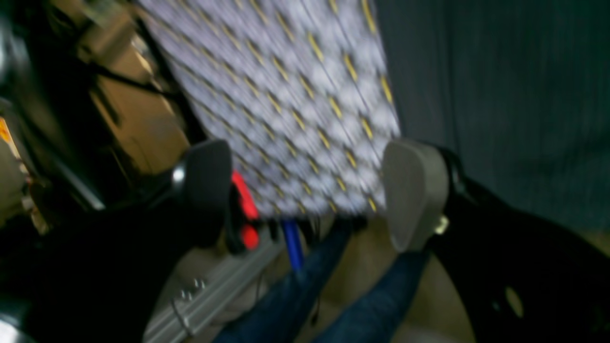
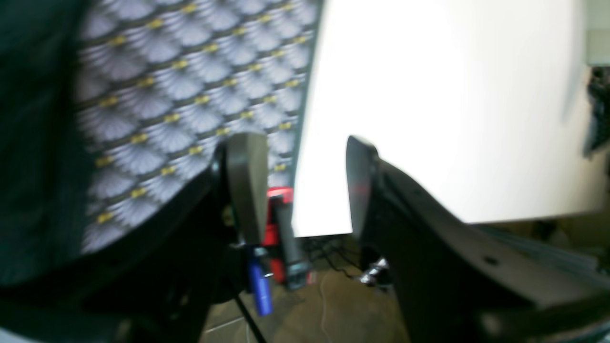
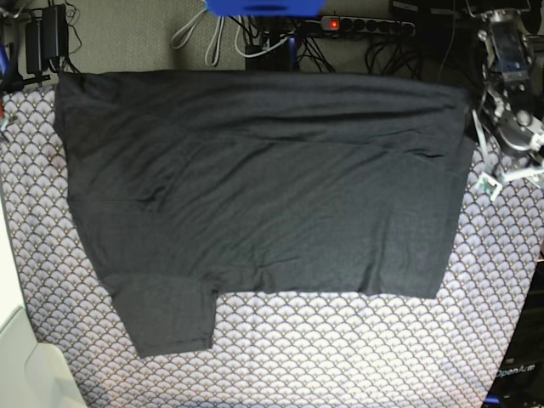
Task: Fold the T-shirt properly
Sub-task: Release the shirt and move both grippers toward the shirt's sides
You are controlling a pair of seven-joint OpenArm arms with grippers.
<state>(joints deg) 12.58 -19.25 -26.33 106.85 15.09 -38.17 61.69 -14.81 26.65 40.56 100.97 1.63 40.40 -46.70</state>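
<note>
The dark charcoal T-shirt lies spread flat over the fan-patterned tablecloth, plain side up, with one sleeve reaching toward the front left. In the left wrist view my left gripper is open above the tablecloth's edge, nothing between its fingers, and the T-shirt lies just to its right. In the right wrist view my right gripper is also open and empty, at the tablecloth edge, with the T-shirt off to its left.
A power strip and cables run along the table's back edge. Metal arm hardware stands at the back right. A white panel stands beside the table. Red clamps grip the table edge; legs in jeans show below.
</note>
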